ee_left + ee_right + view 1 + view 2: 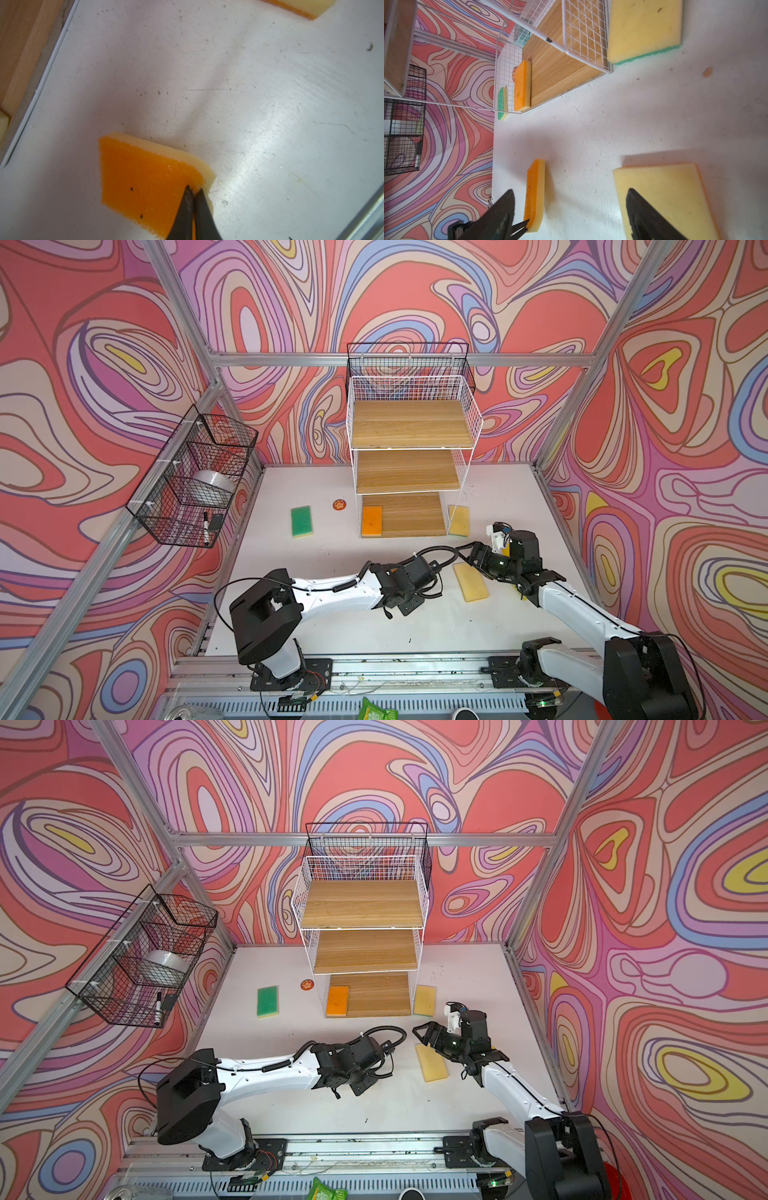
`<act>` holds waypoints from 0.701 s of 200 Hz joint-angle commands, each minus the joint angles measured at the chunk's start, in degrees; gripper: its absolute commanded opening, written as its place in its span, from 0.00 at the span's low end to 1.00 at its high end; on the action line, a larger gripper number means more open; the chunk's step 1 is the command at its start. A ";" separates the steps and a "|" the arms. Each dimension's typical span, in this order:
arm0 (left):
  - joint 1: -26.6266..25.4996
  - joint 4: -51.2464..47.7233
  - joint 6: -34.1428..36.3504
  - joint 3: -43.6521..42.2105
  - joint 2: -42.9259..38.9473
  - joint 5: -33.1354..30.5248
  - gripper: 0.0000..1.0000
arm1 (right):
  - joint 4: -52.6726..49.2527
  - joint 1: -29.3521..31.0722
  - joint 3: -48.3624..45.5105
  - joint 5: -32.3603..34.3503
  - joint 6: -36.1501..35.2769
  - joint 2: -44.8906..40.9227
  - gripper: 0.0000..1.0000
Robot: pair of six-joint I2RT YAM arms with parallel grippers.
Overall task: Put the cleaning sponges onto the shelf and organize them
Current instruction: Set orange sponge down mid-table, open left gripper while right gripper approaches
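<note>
Orange sponge (145, 182) corner at barely parted left jaws, grip unclear, right jaws spread

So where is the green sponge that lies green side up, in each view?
Both top views: green sponge left of the shelf.
Left wrist: not in it.
Right wrist: the sponge shows partly through the shelf's mesh.
Shared landmark: the shelf's bottom board.

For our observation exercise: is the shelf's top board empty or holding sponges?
Empty. In both top views the top board shows bare wood throughout; an orange sponge lies on the bottom board.
</note>
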 commanded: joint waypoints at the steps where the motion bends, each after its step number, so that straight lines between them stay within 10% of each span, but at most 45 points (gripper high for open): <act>1: -1.22 1.09 2.31 0.08 1.60 -0.16 0.29 | -1.11 -0.34 1.56 1.40 -2.57 0.52 0.87; 47: -1.70 1.73 3.28 -1.79 -1.40 -1.53 0.65 | -2.90 -0.17 2.74 1.15 -4.14 2.07 0.86; 99: -1.70 2.26 1.27 -5.83 -10.40 -5.72 0.73 | -5.62 5.96 5.94 4.06 -5.36 4.84 0.85; 140: -1.45 6.36 -7.63 -13.06 -19.06 -13.23 1.00 | -6.37 11.05 7.82 6.86 -5.61 7.16 0.83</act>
